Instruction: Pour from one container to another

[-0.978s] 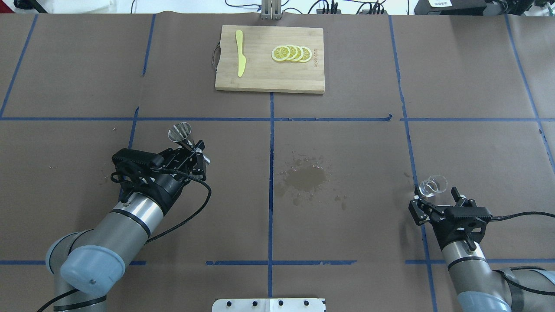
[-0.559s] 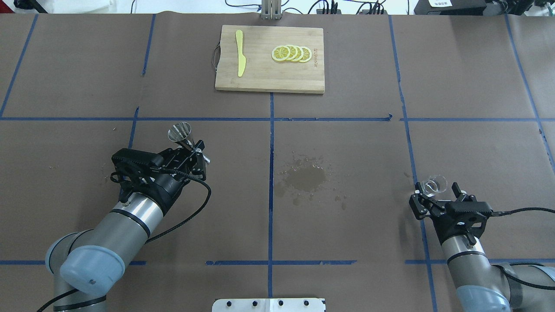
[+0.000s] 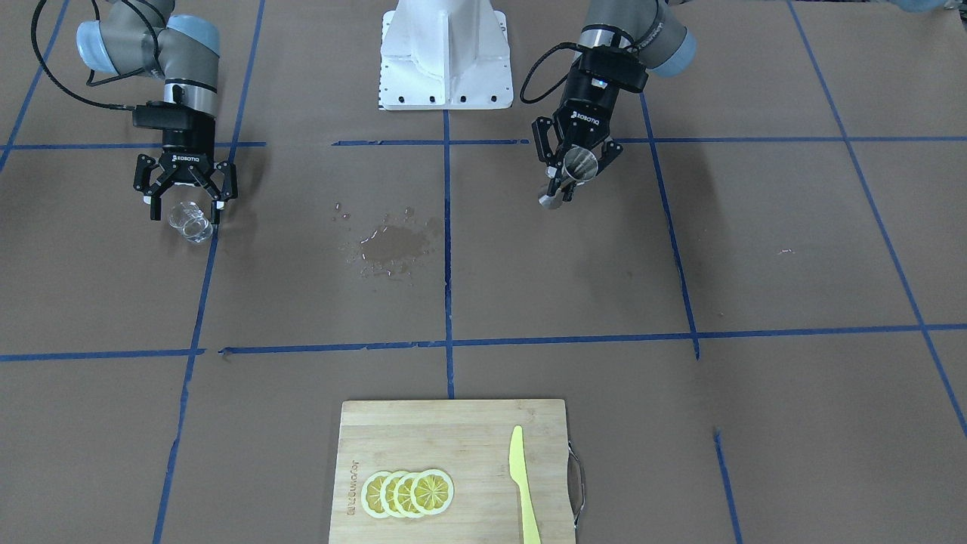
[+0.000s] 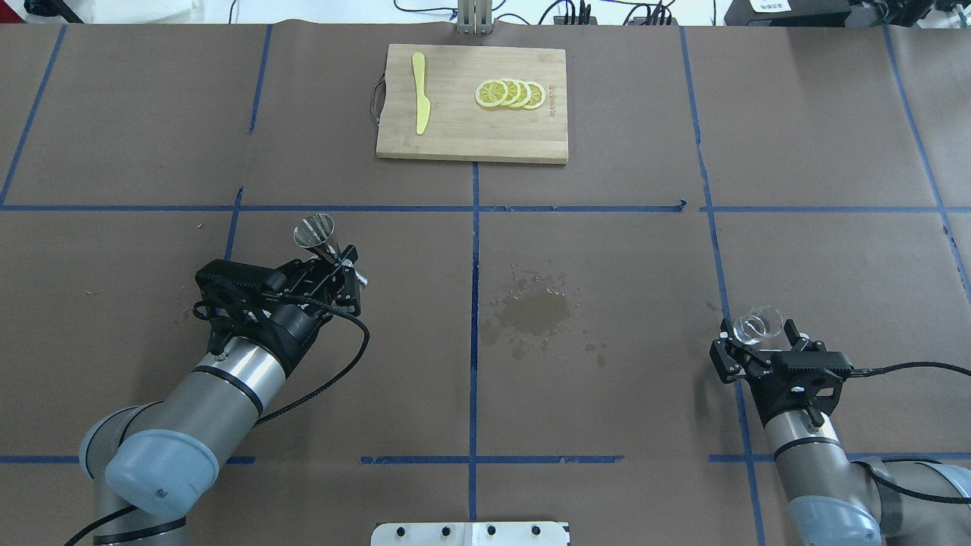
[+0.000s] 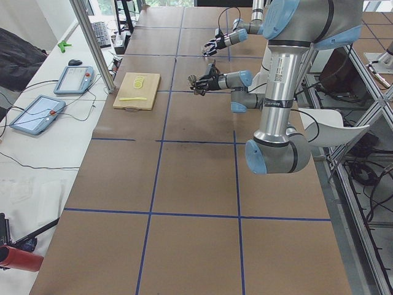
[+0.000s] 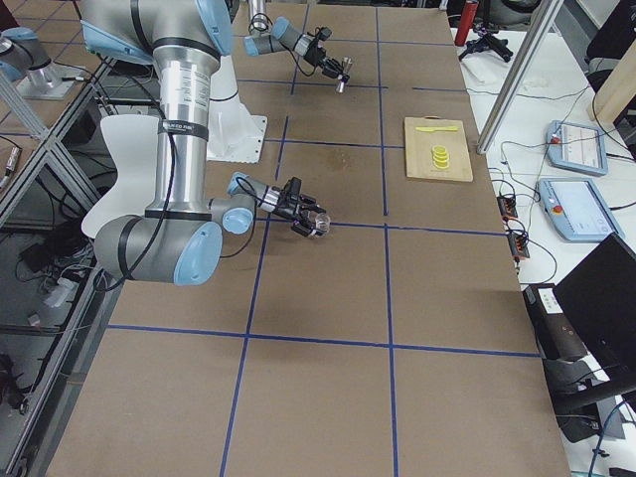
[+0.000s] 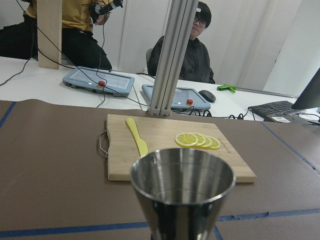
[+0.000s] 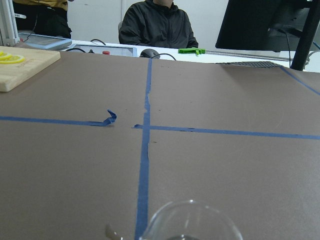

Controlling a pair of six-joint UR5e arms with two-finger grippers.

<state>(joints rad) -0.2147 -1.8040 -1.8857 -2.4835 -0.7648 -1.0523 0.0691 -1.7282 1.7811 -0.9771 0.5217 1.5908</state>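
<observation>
The left claw [image 4: 339, 267] grips the steel jigger [image 4: 315, 231] at its waist, off the table [image 4: 607, 265]; its contents are unclear. The right claw [image 4: 761, 339] gapes wide around the glass cup [image 4: 758, 324], which stands on the table.

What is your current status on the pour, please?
Left claw shut on jigger, held aloft. Right claw open, straddling upright glass cup. Wet patch between them.

Overhead and front-facing cameras look down from opposite sides, sharing the cutting board [image 4: 455, 136].
</observation>
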